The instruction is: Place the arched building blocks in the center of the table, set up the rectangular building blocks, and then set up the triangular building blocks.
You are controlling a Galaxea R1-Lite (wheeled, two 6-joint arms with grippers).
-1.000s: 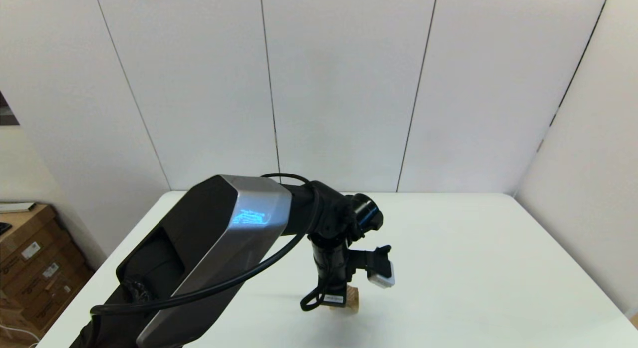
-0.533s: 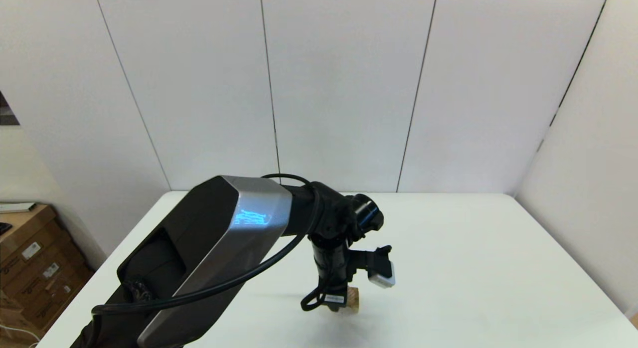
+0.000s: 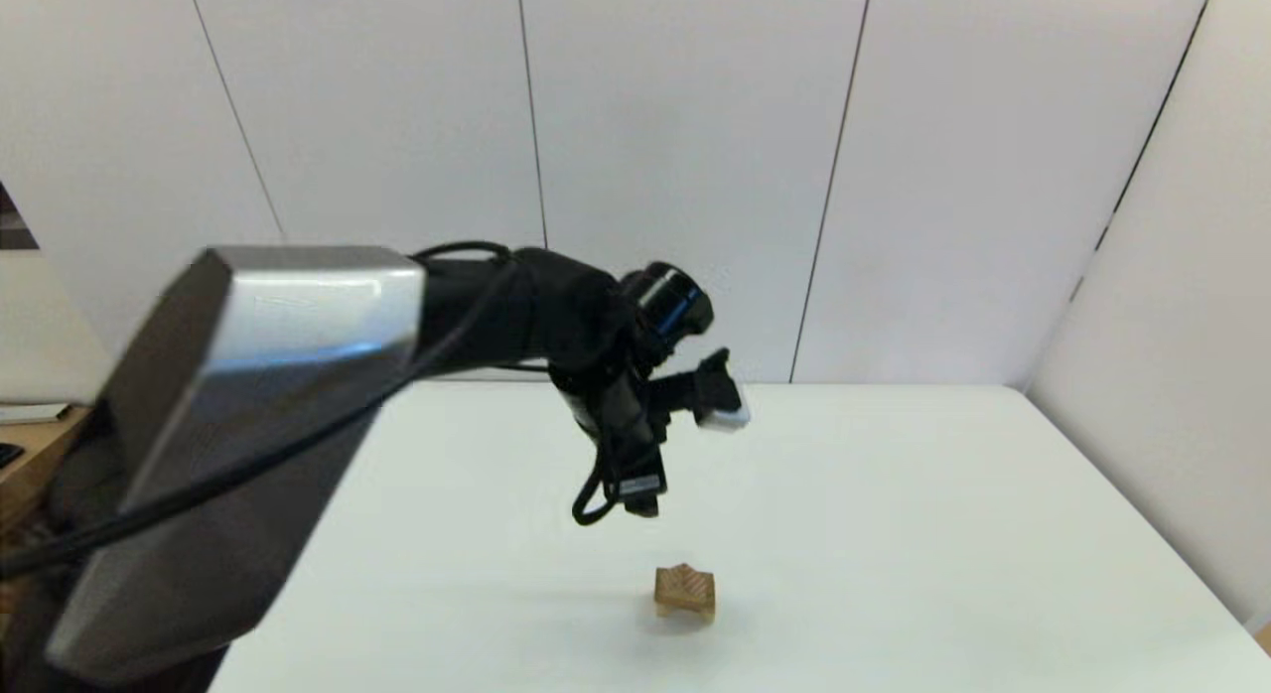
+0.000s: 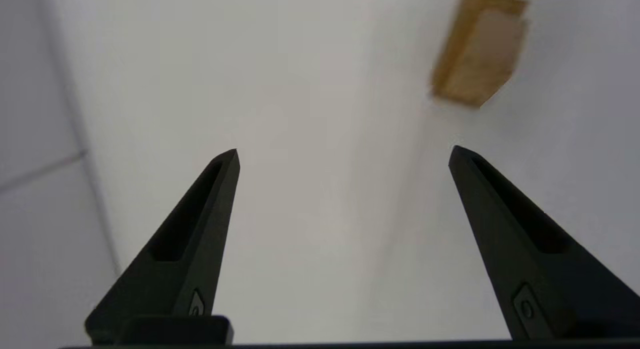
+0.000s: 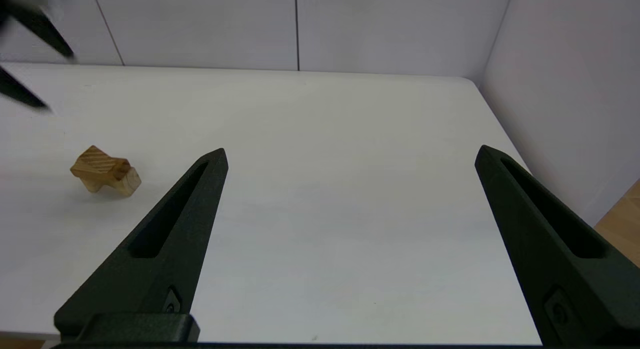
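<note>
Left claw [image 3: 635,509] raised above worktop [image 3: 894,494], fingers [image 4: 200,224] spread wide, nothing held. Stack of wooden blocks [image 3: 685,592] resting on worktop below left claw, slightly toward the robot and to its right, well apart from fingertips; individual blocks in stack not separable. Right claw [image 5: 350,154] low at near worktop edge, fingers wide apart, empty; stack [image 5: 105,176] well off to its left, ahead of fingertips.

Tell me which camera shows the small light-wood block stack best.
Right wrist view: the small light-wood block stack appears sharp, from the side. Head view shows it small, from above; left wrist view, blurred near the frame's edge.
</note>
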